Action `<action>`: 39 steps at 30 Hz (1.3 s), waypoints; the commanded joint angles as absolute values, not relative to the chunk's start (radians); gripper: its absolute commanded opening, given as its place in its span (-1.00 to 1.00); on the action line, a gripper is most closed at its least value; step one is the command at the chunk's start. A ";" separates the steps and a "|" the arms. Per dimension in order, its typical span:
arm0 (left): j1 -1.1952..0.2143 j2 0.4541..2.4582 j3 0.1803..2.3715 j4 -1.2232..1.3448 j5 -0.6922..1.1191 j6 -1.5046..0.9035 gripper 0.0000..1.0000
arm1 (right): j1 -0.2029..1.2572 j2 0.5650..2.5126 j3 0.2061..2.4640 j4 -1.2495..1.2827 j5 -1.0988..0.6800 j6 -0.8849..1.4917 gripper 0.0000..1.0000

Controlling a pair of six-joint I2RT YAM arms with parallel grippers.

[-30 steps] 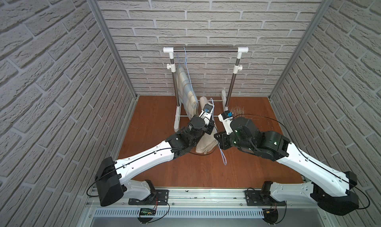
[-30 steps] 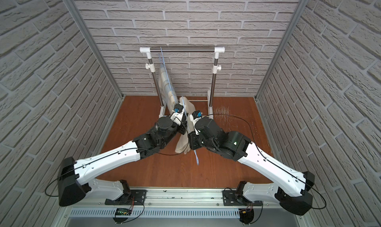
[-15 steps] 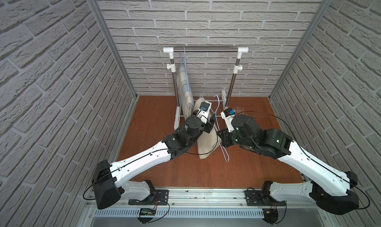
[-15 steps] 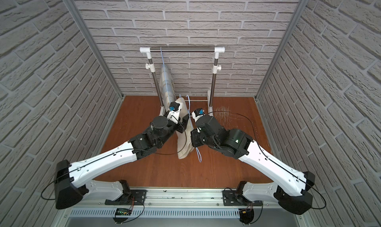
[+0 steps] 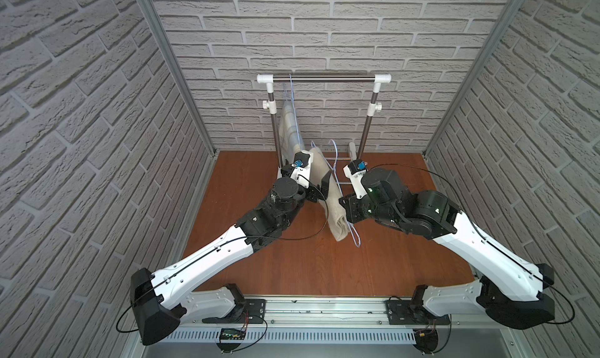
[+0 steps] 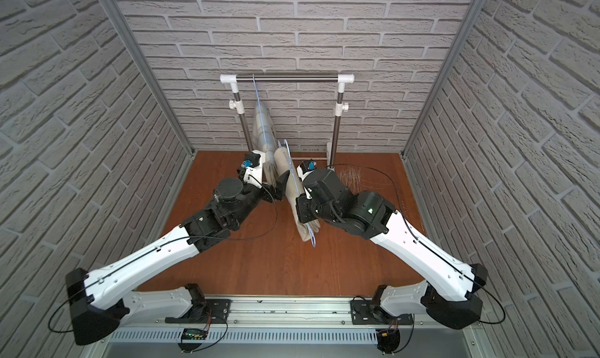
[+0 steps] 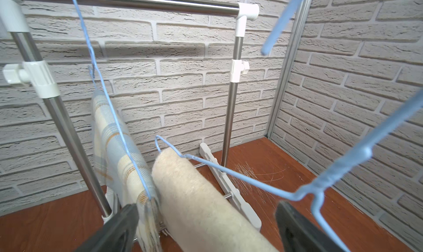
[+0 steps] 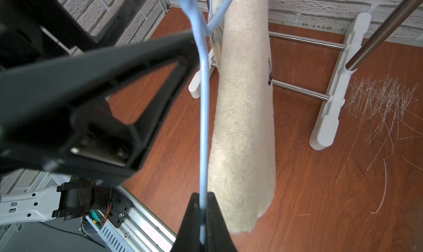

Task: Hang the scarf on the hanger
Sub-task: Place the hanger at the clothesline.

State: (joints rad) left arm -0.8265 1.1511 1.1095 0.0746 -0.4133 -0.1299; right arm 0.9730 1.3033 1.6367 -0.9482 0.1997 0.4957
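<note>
The cream scarf point(image 5: 331, 207) point(image 6: 291, 197) hangs folded over a light-blue wire hanger point(image 8: 204, 125) point(image 7: 240, 175), both ends dangling above the floor. My right gripper point(image 8: 203, 207) point(image 5: 343, 202) is shut on the hanger's wire and holds it up in front of the rack. In the left wrist view my left gripper point(image 7: 206, 216) is open, with one finger on each side of the draped scarf point(image 7: 194, 193) and not pressing it. In both top views the left gripper point(image 5: 319, 190) point(image 6: 279, 185) sits close on the scarf's left side.
A clothes rack with a steel rail point(image 5: 324, 78) stands at the back wall. A plaid scarf point(image 7: 114, 136) on a second blue hanger hangs from the rail's left end, next to the cream scarf. Brick walls close in on three sides. The wooden floor point(image 8: 377, 102) is scratched.
My left gripper has opened and let go of the cream scarf. Both arms shifted a little toward the rack, and the scarf now hangs on the hanger alone.
</note>
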 commanded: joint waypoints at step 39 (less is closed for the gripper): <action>-0.729 0.899 1.109 -0.182 -0.529 -0.220 0.96 | 0.421 2.103 2.718 -0.898 -0.024 0.233 -0.94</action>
